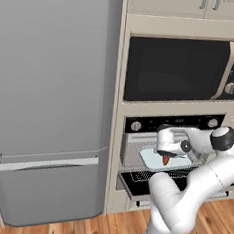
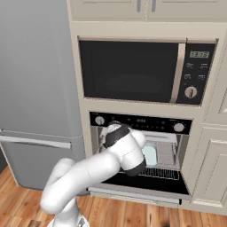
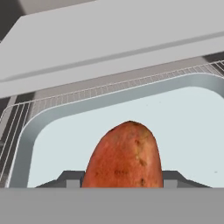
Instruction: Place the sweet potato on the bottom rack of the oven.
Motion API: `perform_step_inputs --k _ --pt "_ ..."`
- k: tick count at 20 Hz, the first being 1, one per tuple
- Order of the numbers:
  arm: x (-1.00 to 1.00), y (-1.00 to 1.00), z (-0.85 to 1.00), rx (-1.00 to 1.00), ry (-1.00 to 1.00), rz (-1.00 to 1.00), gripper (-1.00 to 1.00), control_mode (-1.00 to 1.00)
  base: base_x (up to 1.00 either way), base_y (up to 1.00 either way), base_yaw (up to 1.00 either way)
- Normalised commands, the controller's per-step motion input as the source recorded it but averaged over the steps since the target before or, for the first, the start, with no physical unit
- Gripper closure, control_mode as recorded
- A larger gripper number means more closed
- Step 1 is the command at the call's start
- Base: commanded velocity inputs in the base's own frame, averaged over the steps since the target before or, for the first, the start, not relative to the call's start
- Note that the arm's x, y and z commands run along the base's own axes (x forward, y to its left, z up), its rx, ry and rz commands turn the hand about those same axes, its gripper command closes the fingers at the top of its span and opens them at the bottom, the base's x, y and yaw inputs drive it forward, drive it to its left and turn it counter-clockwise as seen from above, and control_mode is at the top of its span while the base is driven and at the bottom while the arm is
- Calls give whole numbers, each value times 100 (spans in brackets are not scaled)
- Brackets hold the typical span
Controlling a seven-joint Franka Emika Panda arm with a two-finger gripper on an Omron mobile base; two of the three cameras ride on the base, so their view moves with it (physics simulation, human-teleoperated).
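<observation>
My gripper [image 3: 122,178] is shut on the sweet potato [image 3: 124,155], a reddish-orange tuber that stands up between the two dark fingertips [image 3: 70,177]. In the left base view the gripper [image 1: 166,154] hangs at the mouth of the open oven [image 1: 168,124], with the sweet potato [image 1: 164,159] pointing down from it. It is just above a pale blue-white tray [image 3: 192,122] that rests on a wire grid [image 3: 17,118]. A lower wire rack [image 1: 146,175] shows beneath the tray, seen from the other side as a rack [image 2: 162,173] under the tray [image 2: 150,154].
The black oven door [image 2: 142,182] is dropped open and juts out over the wooden floor. A black microwave [image 1: 173,69] sits above the oven. A tall grey fridge [image 1: 49,108] stands to the left. In the right base view my arm's elbow [image 2: 128,155] covers the cavity's left half.
</observation>
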Motion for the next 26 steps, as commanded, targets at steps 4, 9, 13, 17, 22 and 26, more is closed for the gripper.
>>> perform_step_inputs --k 4,9,13,17,22,26 --pt "19 0 -40 0 -1 0 100 -100 0 0 0" --pt "12 0 -34 0 -1 0 100 -100 0 0 0" --pt "7 0 -20 0 0 0 100 -100 0 0 0" --pt "3 0 -18 0 0 0 100 -100 0 0 0" --pt "0 0 -5 0 0 0 -100 -100 0 0 0" --pt "0 0 0 0 -2 0 -100 -100 0 0 0"
